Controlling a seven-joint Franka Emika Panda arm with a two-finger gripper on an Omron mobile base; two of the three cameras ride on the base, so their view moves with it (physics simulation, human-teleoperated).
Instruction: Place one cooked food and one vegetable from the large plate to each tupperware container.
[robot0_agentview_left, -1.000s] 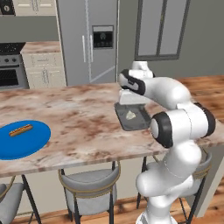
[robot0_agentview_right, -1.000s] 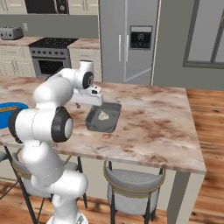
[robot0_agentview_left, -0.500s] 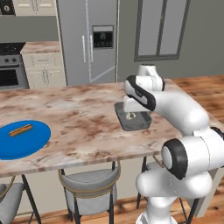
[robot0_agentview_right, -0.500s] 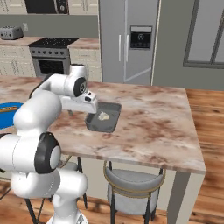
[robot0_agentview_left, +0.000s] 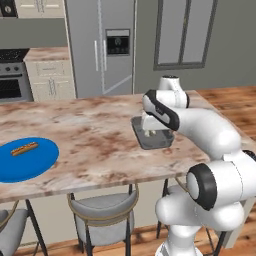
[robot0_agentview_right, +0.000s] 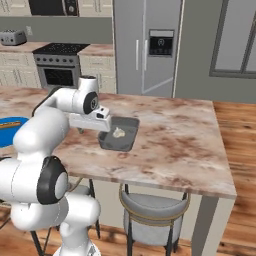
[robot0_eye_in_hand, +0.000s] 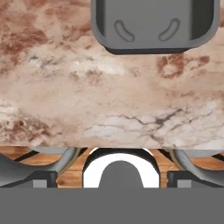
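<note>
Jaws spread wide and empty on our gripper (robot0_agentview_right: 102, 128), hovering at the near-left edge of the dark grey tupperware container (robot0_agentview_right: 120, 134). Far left on the marble counter (robot0_agentview_left: 95, 145) we've got the large plate (robot0_agentview_left: 25, 159), bright blue, with one elongated brownish food piece (robot0_agentview_left: 24, 148) on it. Moving right, the dark tub holds a small pale morsel (robot0_agentview_right: 118, 132). Our worry now: it's a long swing back to the plate, and a low sweep could clip the tub's rim and shove it along the counter.
</note>
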